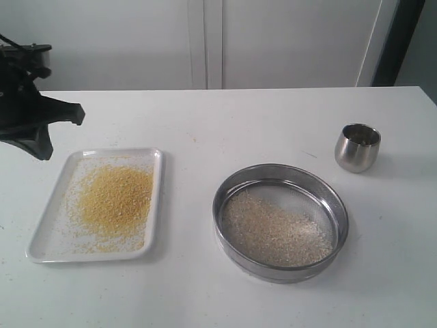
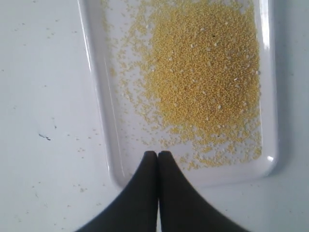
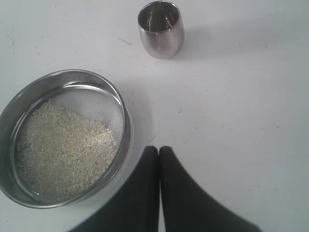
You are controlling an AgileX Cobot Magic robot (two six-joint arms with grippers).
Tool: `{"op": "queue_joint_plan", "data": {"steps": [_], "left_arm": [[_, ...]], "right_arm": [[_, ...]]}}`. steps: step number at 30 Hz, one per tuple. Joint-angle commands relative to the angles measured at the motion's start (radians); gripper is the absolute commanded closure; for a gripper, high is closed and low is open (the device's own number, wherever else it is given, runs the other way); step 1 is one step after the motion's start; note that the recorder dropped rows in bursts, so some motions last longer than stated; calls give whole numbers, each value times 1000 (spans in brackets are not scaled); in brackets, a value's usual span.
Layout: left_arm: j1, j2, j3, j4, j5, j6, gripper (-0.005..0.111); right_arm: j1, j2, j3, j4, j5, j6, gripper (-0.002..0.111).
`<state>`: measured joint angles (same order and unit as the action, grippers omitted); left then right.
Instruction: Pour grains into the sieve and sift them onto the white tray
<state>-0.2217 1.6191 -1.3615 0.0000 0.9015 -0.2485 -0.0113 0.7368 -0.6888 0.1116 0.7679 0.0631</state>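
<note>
The white tray (image 1: 156,205) lies at the left of the table and holds a spread of fine golden-yellow grains (image 1: 113,198). To its right, the round steel sieve (image 1: 341,222) rests on the table with coarser pale grains (image 1: 273,236) on its mesh. My left gripper (image 2: 158,153) is shut and empty, hovering over one short end of the tray (image 2: 104,111), near the golden grains (image 2: 207,72). My right gripper (image 3: 158,149) is also shut and empty, above bare table beside the sieve (image 3: 126,125) and its pale grains (image 3: 63,145). Only the left arm (image 1: 31,116) shows in the exterior view.
A small rounded steel cup (image 1: 357,147) stands upright behind and to the right of the sieve; the right wrist view looks into the cup (image 3: 161,31) and no grains show inside. Stray specks dot the table beside the tray. A white wall runs along the far edge.
</note>
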Motion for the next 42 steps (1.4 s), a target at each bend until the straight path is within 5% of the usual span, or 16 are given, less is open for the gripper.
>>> {"op": "queue_joint_plan", "data": {"steps": [1, 7, 29, 42], "left_arm": [[43, -82, 77, -67, -21, 48, 107], [107, -171, 175, -217, -43, 160, 107], [120, -665, 554, -207, -116, 179, 107], [120, -711, 563, -207, -48, 203, 107]], "right_arm": [[2, -6, 3, 0, -5, 2, 108], [2, -6, 3, 0, -5, 2, 108], [2, -6, 3, 0, -7, 40, 108], [2, -6, 3, 0, -7, 40, 108]]}}
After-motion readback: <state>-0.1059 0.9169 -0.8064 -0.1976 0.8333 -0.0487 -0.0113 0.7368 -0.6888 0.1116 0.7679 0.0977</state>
